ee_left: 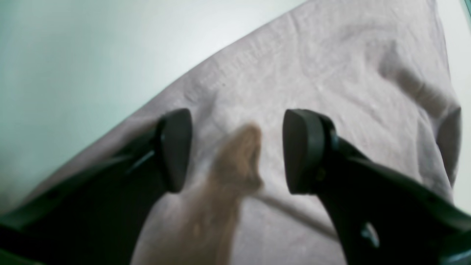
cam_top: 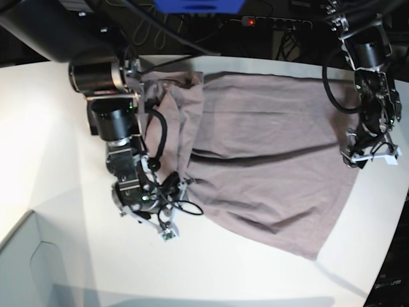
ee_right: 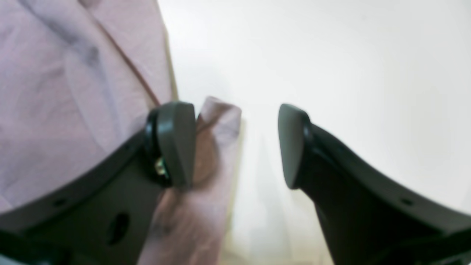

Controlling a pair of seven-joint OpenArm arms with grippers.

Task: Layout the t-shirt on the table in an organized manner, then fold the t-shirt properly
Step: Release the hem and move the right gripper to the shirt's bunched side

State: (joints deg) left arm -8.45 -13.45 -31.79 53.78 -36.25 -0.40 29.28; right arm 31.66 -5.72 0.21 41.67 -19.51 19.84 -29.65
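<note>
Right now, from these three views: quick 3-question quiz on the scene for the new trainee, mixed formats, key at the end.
1. True or false: the t-shirt is already folded into a neat rectangle.
2. The right gripper is: A) open, a fabric fold beside one finger; B) shut on the collar; C) out of view.
3. Fill in: the left gripper stands ____ above the shirt.

Key: 1 false, it lies spread and bunched on the table; 2 A; 3 open.
</note>
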